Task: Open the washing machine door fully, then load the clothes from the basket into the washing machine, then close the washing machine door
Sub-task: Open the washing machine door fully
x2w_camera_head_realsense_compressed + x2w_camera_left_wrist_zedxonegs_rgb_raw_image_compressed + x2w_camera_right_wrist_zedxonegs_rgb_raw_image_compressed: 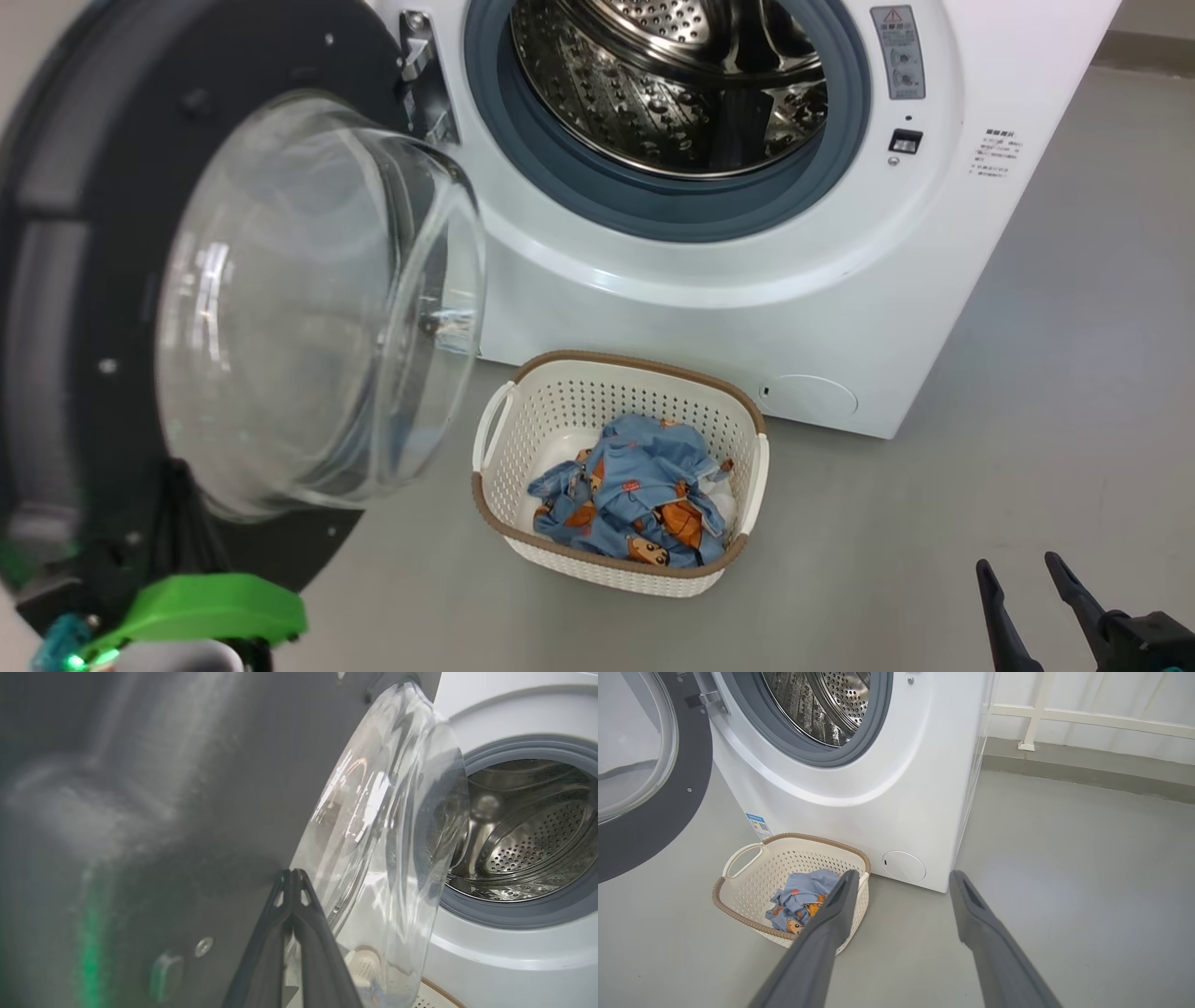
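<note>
Looking at the job, you're abt one step in. The washing machine door (308,308) hangs swung out wide to the left of the washing machine (709,299), so step 1 looks done or v. close. The clothes (635,509) sit bunched in the basket (635,359) on the floor (1027,420), just in front of the machine. The drum (672,84) looks bare. So loading and shutting the door are left to do.

Your left gripper (293,873) is pinched tight w/ nothing in it, tips right up at the door's dark inner side; can't tell if they touch. Your right gripper (1016,562) is spread wide, holds nothing, and sits low, off to the right of the basket.

The right wrist view gives you the blue label (759,826) low on the machine behind the basket, plus a white rail (1064,716) by the far wall. The head view gives you the latch slot (904,142). The left wrist view lets you peek at the drum thru the glass bowl (383,835).
</note>
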Controlling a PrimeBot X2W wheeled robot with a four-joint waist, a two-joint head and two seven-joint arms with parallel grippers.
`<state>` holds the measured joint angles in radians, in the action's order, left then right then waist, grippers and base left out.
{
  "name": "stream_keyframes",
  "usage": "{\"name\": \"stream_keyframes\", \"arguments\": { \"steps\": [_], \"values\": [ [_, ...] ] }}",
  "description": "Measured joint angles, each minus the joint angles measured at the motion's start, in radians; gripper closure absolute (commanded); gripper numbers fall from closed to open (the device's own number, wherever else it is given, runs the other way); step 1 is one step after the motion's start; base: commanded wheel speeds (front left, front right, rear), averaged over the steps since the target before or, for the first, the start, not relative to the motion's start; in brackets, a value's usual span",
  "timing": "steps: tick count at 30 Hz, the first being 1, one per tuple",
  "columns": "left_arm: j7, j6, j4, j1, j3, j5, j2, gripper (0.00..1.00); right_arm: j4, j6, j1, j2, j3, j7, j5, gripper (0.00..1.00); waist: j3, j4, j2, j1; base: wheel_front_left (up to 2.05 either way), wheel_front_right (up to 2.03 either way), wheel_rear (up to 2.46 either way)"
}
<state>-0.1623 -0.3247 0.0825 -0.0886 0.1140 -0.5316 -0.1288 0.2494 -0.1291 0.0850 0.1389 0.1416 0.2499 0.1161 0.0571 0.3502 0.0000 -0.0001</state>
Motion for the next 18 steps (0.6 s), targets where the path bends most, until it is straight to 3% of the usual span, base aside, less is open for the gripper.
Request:
{"name": "stream_keyframes", "arguments": {
  "steps": [12, 18],
  "values": [
    [-0.070, -0.014, 0.230, -0.139, -0.127, -0.027, -0.012, 1.00, 0.013, 0.000, -0.001, 0.011, -0.002, 0.000, 0.000, 0.00, 0.003, -0.023, 0.0000, 0.0001, 0.00, 0.00, 0.00],
    [-0.087, 0.006, 0.383, -0.217, -0.212, -0.035, -0.038, 1.00, 0.021, 0.000, -0.001, 0.009, -0.005, 0.000, 0.000, 0.00, -0.007, -0.029, 0.0000, 0.0001, 0.00, 0.00, 0.00]
  ]
}}
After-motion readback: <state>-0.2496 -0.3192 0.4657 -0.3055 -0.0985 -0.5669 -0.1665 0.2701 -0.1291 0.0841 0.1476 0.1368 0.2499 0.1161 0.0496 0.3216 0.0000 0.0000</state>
